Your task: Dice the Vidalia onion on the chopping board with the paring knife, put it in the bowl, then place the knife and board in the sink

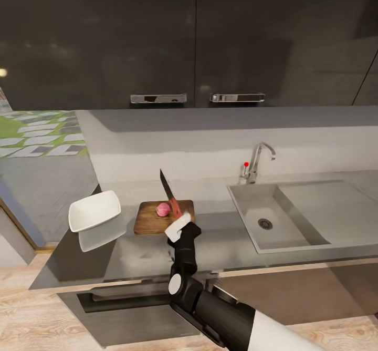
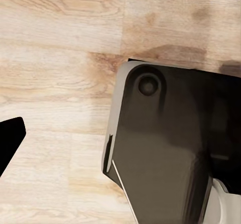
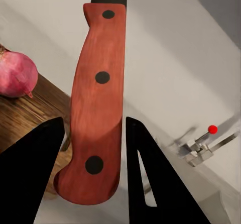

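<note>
Now, right hand (image 1: 178, 224): clenched on the red-orange handle of the paring knife (image 1: 170, 195), gripping it between the two dark fingers (image 3: 150, 174), blade raised and slanting up and away over the chopping board (image 1: 152, 224).
Left hand: its state cannot be told; the left wrist view looks down at the pale wood floor (image 2: 55, 48) and a dark part of the robot's body (image 2: 170, 148).
Vidalia onion (image 1: 163, 209): whole, pinkish-red, resting on the board just left of the knife handle, out of the sink (image 1: 294, 209).
Chopping board: dark wood, on the grey desk (image 1: 131, 256) set back from its front edge, between the bowl (image 1: 94, 210) on the left and the sink on the right.
Bowl: white, squarish, sitting at the desk's left end, just beside the board.
Stage, as I judge it: the onion is placed and the knife is in hand, but the cut is not yet made.
Risk: the round onion may roll off the board if the blade comes down off-centre, since nothing pins it; a handle held only by the fingertips could also twist under cutting load.
View differences: the right wrist view shows the handle's three rivets and the tap's red knob (image 3: 213, 129); the head view alone gives the bowl, basin and the whole layout.
</note>
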You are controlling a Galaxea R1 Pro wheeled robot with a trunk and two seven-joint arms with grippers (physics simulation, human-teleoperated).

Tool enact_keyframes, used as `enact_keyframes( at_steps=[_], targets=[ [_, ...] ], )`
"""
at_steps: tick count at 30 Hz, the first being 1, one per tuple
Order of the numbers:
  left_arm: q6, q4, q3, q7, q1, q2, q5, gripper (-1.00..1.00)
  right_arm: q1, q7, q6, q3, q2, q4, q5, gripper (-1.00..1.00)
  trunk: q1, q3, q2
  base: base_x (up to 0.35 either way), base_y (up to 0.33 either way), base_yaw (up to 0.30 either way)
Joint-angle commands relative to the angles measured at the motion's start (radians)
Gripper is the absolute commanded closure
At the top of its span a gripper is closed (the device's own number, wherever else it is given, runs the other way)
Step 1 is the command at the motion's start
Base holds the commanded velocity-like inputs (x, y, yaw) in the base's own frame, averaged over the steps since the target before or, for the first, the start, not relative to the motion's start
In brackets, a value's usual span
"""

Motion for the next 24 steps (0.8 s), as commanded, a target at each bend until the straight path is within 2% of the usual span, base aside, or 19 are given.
enact_keyframes(
  at_steps=[1, 10, 12, 14, 16, 17, 18, 19, 21, 24],
  targets=[
    [-0.001, -0.001, -0.001, -0.005, 0.0, 0.001, 0.01, -1.0, -0.002, -0.008, 0.009, 0.005, 0.001, 0.001, 0.003, 1.0, 0.001, -0.002, -0.002, 0.0, 0.0, 0.0],
    [-0.003, -0.002, -0.001, -0.005, 0.0, 0.001, 0.01, -1.0, -0.002, -0.022, 0.026, 0.007, 0.003, 0.003, 0.005, 1.0, 0.001, -0.002, -0.002, 0.0, 0.0, 0.0],
    [-0.003, -0.002, -0.001, -0.005, 0.0, 0.001, 0.01, -1.0, -0.002, -0.024, 0.097, 0.003, 0.003, 0.0, 0.011, 1.0, 0.001, -0.002, -0.002, 0.0, 0.0, 0.0],
    [-0.003, -0.003, -0.001, -0.005, 0.0, 0.001, 0.01, -1.0, -0.002, -0.027, 0.176, 0.0, 0.003, -0.004, 0.033, 1.0, 0.001, -0.002, -0.002, 0.0, 0.0, 0.0],
    [-0.003, -0.003, -0.001, -0.005, 0.0, 0.001, 0.01, -1.0, -0.002, -0.029, 0.263, -0.002, 0.008, -0.005, 0.103, 1.0, 0.001, -0.002, -0.002, 0.0, 0.0, 0.0],
    [-0.003, -0.003, -0.001, -0.005, 0.0, 0.001, 0.01, -1.0, -0.002, -0.029, 0.276, -0.003, 0.012, -0.005, 0.126, 1.0, 0.001, -0.002, -0.002, 0.0, 0.0, 0.0],
    [-0.003, -0.003, -0.001, -0.005, 0.0, 0.001, 0.01, -1.0, -0.002, -0.028, 0.297, -0.003, 0.022, -0.005, 0.177, 1.0, 0.001, -0.002, -0.002, 0.0, 0.0, 0.0],
    [-0.003, -0.003, -0.001, -0.005, 0.0, 0.001, 0.01, -1.0, -0.002, -0.027, 0.305, -0.003, 0.028, -0.005, 0.202, 1.0, 0.001, -0.002, -0.002, 0.0, 0.0, 0.0],
    [-0.003, -0.003, -0.001, -0.005, 0.0, 0.001, 0.01, -1.0, -0.002, -0.02, 0.324, -0.004, 0.048, 0.001, 0.283, 1.0, 0.001, -0.002, -0.002, 0.0, 0.0, 0.0],
    [-0.004, -0.003, -0.001, -0.005, 0.0, 0.001, 0.01, -1.0, -0.003, 0.017, 0.334, -0.005, 0.048, 0.019, 0.326, 1.0, 0.001, -0.002, -0.002, 0.0, 0.0, 0.0]
  ],
)
